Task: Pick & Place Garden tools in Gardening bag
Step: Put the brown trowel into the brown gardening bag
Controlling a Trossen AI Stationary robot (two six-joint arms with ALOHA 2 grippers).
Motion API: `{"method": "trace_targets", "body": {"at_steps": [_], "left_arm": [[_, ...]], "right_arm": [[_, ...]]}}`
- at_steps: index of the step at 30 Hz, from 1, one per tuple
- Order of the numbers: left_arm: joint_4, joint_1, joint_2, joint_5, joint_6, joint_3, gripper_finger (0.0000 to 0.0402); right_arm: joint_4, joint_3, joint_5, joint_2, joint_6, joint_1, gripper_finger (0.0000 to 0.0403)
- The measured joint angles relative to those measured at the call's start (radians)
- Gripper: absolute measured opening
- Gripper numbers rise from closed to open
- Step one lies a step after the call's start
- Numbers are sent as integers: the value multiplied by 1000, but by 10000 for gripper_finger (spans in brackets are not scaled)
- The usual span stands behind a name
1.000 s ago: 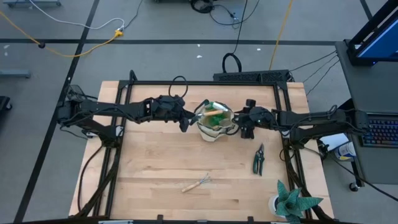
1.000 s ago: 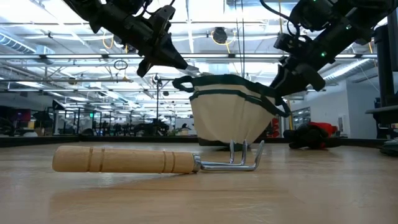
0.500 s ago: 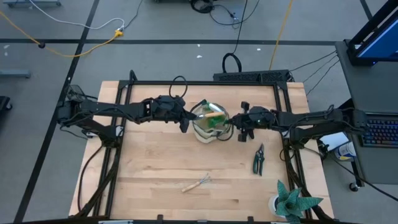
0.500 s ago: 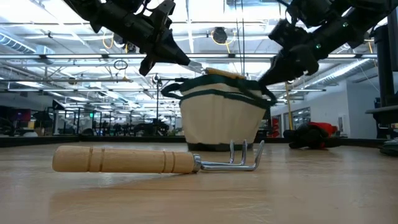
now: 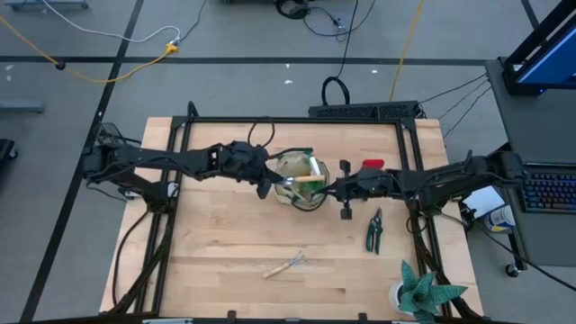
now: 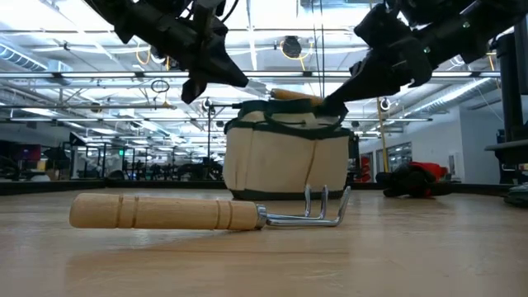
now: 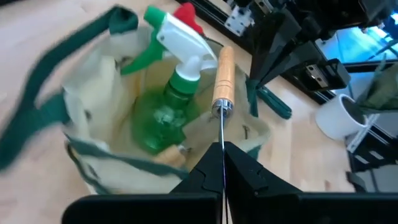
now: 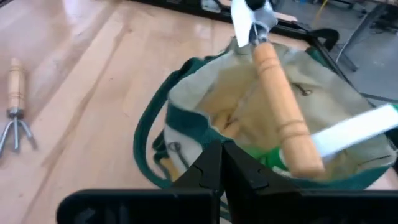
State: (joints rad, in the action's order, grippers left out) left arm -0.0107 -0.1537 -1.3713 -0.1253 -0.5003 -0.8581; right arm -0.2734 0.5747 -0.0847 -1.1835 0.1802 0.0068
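The tan gardening bag (image 5: 300,178) with green trim stands upright on its base mid-table. A green spray bottle (image 7: 166,102) stands inside it. My left gripper (image 5: 267,183) is at the bag's left rim, shut on a wooden-handled metal tool (image 5: 310,180) that reaches level over the bag's mouth. My right gripper (image 5: 329,189) is shut at the bag's right rim. A hand rake (image 5: 286,265) lies flat near the front edge. Pruning shears (image 5: 373,229) and a red glove (image 5: 372,165) lie right of the bag. My left gripper pinches the tool's thin metal end (image 7: 222,140) between its two fingers, coming slanting down from the table's left, along the tool. The wooden handle (image 7: 222,68) sticks out past the fingers, lifted above the bag's mouth. My right gripper has its fingers closed at the bag's green-trimmed rim (image 8: 198,134) on the side toward the table's right, slanting slightly down from the right. The fingers hide the spot itself. The bag stands on the table.
A spiky green plant in a white pot (image 5: 423,290) stands at the front right corner. The black frame rail (image 5: 288,121) runs along the table's far edge. Bare wood lies between the bag and the hand rake.
My right gripper has moved toward the table's left, in to the bag's right rim, and has tipped closer to level. The bag, tilted a second ago, now stands upright on its base and has shifted a little toward the left.
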Motion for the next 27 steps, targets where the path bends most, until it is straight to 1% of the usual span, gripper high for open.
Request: {"method": "trace_targets", "body": {"at_steps": [4,8,12,16,19,20,24,27], "left_arm": [[66,7,24,-14,2,0,1],[126,6,48,14,5,0,1],[160,4,64,18,19,0,1],[161,9,80,23,103,-19,1],[126,18,92,27,180,-59,1],[141,19,92,34,189,-72,1],[296,19,93,42,206,-138,1],[422,28,86,54,174,-182,1]], "right_arm": [[2,0,-42,-7,2,20,1],[-3,0,-44,-7,20,22,1],[-14,0,-45,-7,37,22,0],[-14,0,-45,-7,49,22,0],[-14,0,-45,-7,49,22,0],[-14,0,-45,-7,49,22,0],[-12,0,-45,-6,50,21,0],[-13,0,-45,-6,71,21,0]]}}
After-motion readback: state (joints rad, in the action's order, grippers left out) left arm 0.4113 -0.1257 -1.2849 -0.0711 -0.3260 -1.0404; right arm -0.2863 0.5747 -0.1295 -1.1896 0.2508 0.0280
